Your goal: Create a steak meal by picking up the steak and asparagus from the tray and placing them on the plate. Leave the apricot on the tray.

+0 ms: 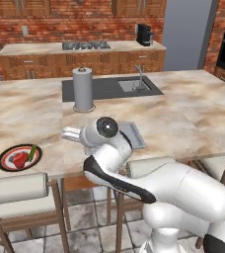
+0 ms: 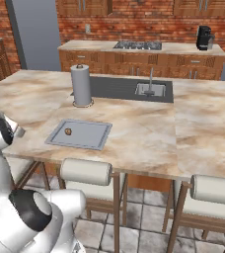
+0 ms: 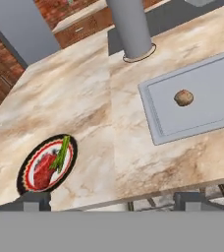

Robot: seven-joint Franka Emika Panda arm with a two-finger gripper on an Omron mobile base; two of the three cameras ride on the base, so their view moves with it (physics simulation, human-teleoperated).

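Two foods lie on the plate (image 3: 27,167), which sits on the marble tabletop (image 3: 84,103) well left of the tray (image 3: 155,110) and close to the tabletop's near edge. On that plate, the steak (image 3: 44,170) fills the white centre, and the asparagus (image 3: 61,153) lies across the steak's right part, its stalk slanting up toward the plate's far rim. In the left base view the same plate (image 1: 6,154) shows near the tabletop's front edge, with the steak (image 1: 20,159) and the asparagus (image 1: 32,152) on it, the stalk to the right of the meat.

Right of the plate, bare tabletop separates it from the tray. Beyond the tray's left end a grey paper towel roll (image 3: 130,27) stands upright on a round base; a dark sink (image 2: 151,89) is set into the tabletop farther right of it.

The tray lies flat, and on its floor the apricot (image 3: 183,98) rests alone, well inside the rim, toward the tray's left half. The right base view shows the tray (image 2: 94,143) near the front edge with the apricot (image 2: 68,131) on it.

In the hand view the gripper (image 3: 112,202) hangs above the tabletop's near edge, between plate and tray, with the jaws spread wide apart and holding nothing.
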